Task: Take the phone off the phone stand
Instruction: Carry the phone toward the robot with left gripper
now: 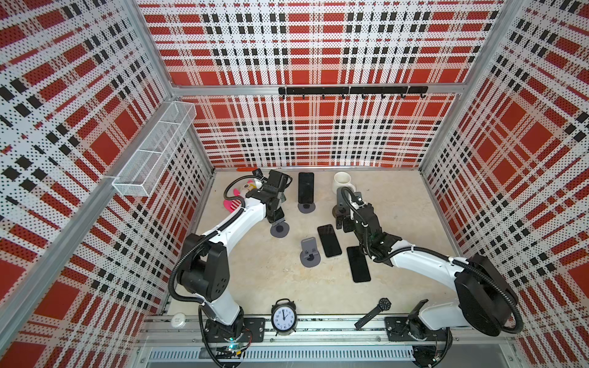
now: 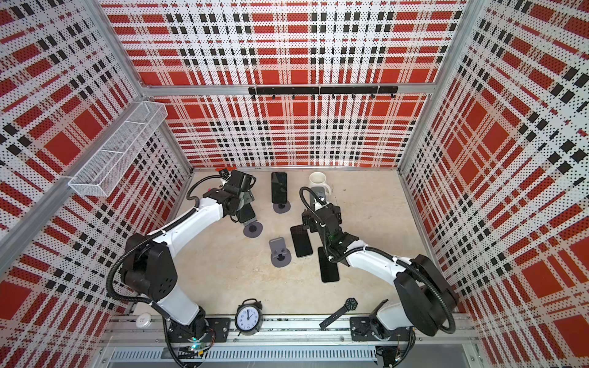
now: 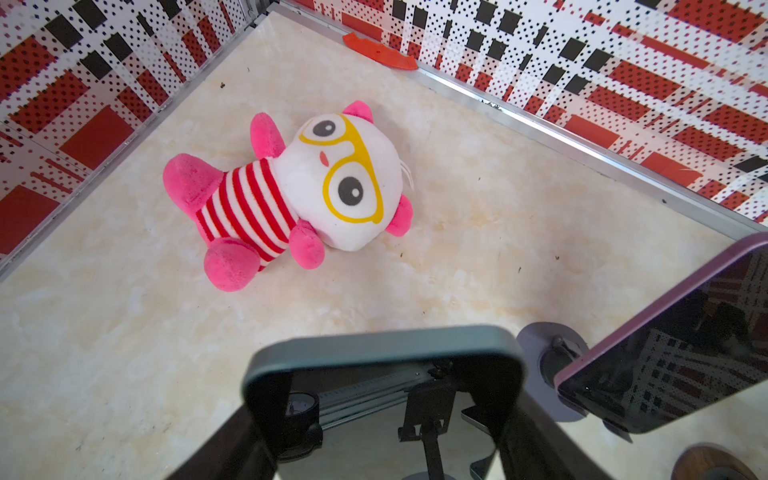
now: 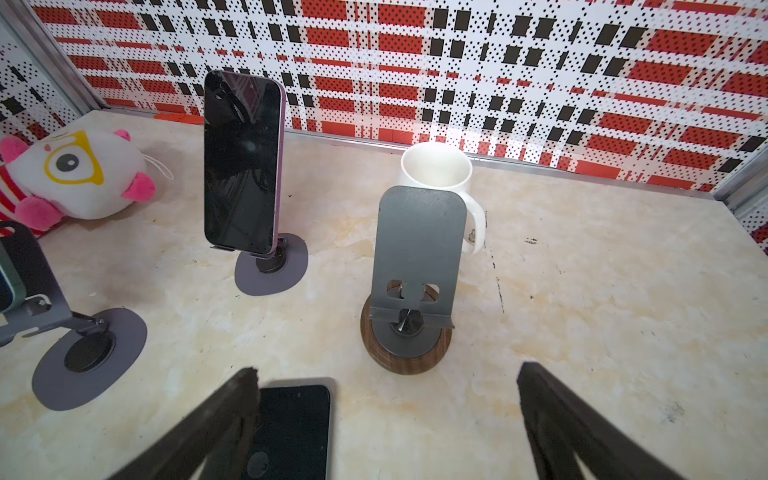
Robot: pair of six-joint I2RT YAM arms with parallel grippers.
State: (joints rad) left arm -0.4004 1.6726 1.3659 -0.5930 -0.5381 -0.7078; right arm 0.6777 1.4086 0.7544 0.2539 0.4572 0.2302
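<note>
Two flat phones [image 1: 329, 240], mug [image 1: 341, 182], plush toy [image 3: 299, 191] around gripped phone [image 3: 374, 349].

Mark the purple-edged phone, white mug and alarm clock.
purple-edged phone [image 4: 241, 166], right wrist view, screen centre.
white mug [image 4: 436, 168], right wrist view, inside wall.
alarm clock [image 1: 283, 317], in a top view, dial face.

Left arm [image 1: 236, 223] stretched to far left, left gripper [image 3: 384, 415] angled down, jaws mostly open; right arm [image 1: 424, 258] bent toward centre, right gripper [image 4: 388, 372] low, jaws spread wide

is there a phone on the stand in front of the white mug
No, the wood-based stand before the white mug shows a bare backplate.
</note>
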